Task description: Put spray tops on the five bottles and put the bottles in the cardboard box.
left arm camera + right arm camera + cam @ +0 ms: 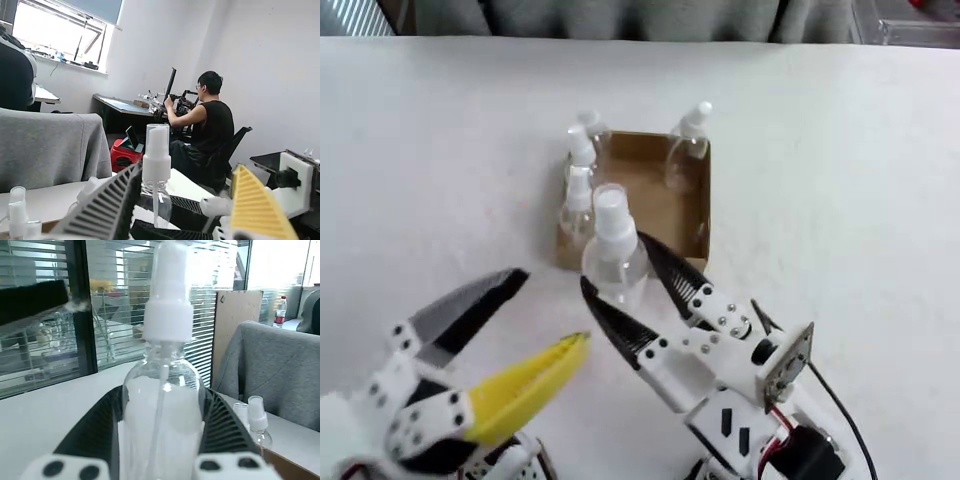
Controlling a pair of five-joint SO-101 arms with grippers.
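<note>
Right end effector (613, 262) pinches bottle (616, 272) at cardboard box (650, 195) edge; left end effector (552, 308) spread.

Glossy clear plastic bottle (613, 262), matt cardboard box (652, 195), smooth table (840, 150).

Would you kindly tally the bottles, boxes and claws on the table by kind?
Bottles inside the cardboard box: 4
Bottle in the right claw: 1
Cardboard box: 1
Claws, counting the left claw: 2
Total: 8

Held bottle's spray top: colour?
Spray top on bottle is white; best in right wrist view.
</note>
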